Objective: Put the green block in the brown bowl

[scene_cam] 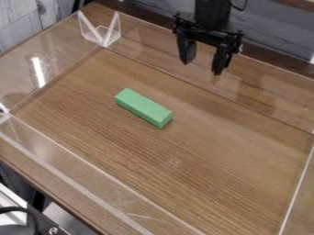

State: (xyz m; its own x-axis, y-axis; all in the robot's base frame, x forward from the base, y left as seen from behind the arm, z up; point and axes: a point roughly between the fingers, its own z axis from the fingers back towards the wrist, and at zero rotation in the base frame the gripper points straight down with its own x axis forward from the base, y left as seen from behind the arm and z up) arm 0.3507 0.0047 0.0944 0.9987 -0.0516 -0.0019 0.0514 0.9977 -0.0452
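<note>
Wooden tabletop (208, 156) holds 1 matte light-green rectangular green block (143, 107).

The pincer (207, 62) is black all over, matte, with two slim fingers (186, 52) that hang from a wider crossbar like the prongs of a fork. Above that crossbar sits a narrower dark block that runs out of the top of the view. Thin dark struts link the crossbar to each finger, and I can make out no markings or screws at this size, only a thin black cable looping beside the dark block.
</note>
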